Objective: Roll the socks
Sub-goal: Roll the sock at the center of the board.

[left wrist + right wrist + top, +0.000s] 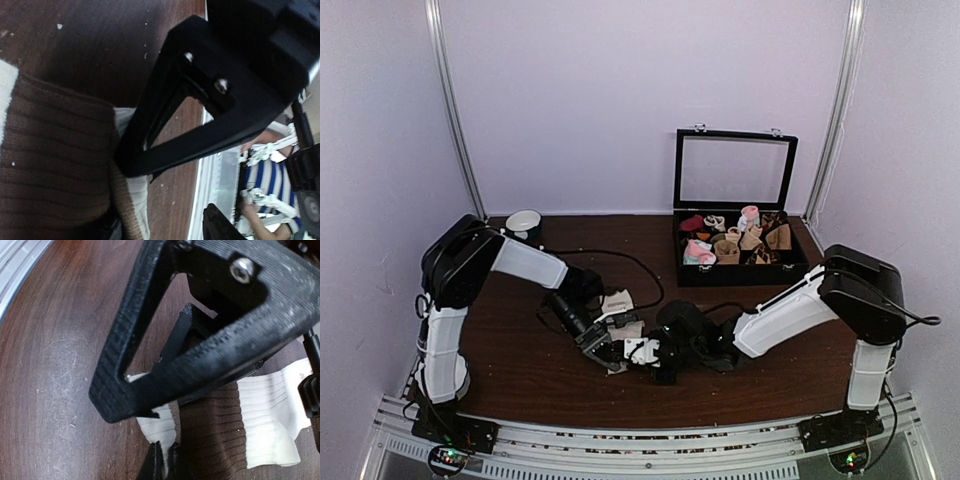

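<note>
The socks (622, 318) lie mid-table between the two arms, brown ribbed fabric with whitish cuffs. In the right wrist view, the brown sock (215, 435) stretches right, with one pale cuff (270, 420) at the far end. My right gripper (150, 437) is shut on the sock's other white cuff (162, 427). In the left wrist view, the sock (50, 165) reaches from the left into my left gripper (170, 195), which stands open around the sock's pale edge. From above, left gripper (603, 345) and right gripper (655, 358) nearly meet.
A black box (740, 272) with its lid raised stands at the back right, holding several rolled socks. A white cup (524, 222) sits at the back left. A black cable (620, 258) loops across the table. The metal rail (640, 440) marks the near edge.
</note>
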Tool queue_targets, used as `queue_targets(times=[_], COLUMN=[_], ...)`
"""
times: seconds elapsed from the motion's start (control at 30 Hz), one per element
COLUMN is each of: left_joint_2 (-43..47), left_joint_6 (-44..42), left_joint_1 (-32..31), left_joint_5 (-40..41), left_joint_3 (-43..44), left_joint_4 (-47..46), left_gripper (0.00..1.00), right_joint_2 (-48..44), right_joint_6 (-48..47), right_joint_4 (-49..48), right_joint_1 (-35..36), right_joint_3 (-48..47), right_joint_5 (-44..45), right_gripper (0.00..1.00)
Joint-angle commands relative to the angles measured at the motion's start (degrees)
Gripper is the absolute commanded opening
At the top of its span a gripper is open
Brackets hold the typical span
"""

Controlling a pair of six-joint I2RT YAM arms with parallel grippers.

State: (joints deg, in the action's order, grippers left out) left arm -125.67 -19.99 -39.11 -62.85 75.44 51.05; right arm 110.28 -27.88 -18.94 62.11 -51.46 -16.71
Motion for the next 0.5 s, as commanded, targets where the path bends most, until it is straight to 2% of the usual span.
queue_targets(times=[0.0,0.27,0.47], left_joint_2=[6.68,23.61,27.08], left_joint_6=[1.17,2.76,-2.04], left_joint_1=[1.24,3.41,3.34], left_joint_5=[13.35,19.68,17.82], left_joint_3=[-4.33,-14.96,-17.48], left_joint_4=[-8.51,-24.34,-25.46], left_gripper=[0.54,0.56,0.54], right_joint_2=[2.77,2.90,3.70], right_joint_6=[2.66,10.88,22.66], right_joint_4=[9.30,25.50,31.62], right_joint_1=[-1.80,-3.68,-4.54], right_joint_3=[-1.58,-7.74,-10.17], right_joint_5=[-5.75,-14.79,-23.28], right_gripper=[0.00,0.00,0.00])
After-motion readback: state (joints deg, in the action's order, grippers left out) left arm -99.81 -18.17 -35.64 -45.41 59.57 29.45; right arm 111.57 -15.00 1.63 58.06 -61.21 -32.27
